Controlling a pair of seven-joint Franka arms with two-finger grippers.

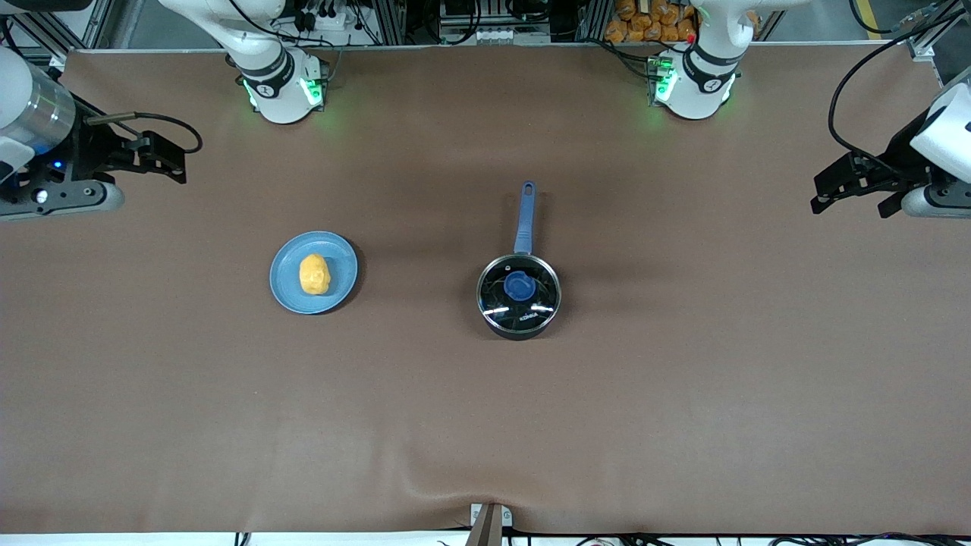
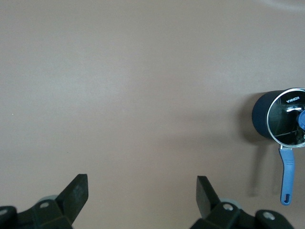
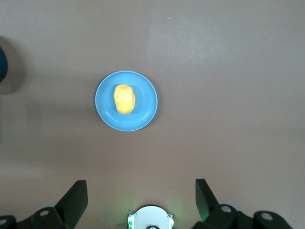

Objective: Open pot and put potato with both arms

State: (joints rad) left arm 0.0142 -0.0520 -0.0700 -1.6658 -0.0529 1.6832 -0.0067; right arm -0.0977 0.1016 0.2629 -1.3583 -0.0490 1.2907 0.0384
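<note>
Currently pot [image 1: 519,296] mid-table, glass lid [image 1: 519,289] on, blue handle pointing toward arm bases; potato [image 1: 313,274] on blue plate [image 1: 284,277] toward right arm's end. Left gripper [image 1: 848,188] up over left end, fingers wide, empty. Right gripper [image 1: 161,152] up over right end, fingers wide, empty

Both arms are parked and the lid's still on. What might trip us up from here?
1. The lid offers only a small rounded blue knob; the open left pincer, parked at its end of the table, could slip off it.
2. The pot stands free, so an off-centre lift may drag it by its handle.
3. The lumpy potato lies loose on the plate; the open right pincer may roll it off.
</note>
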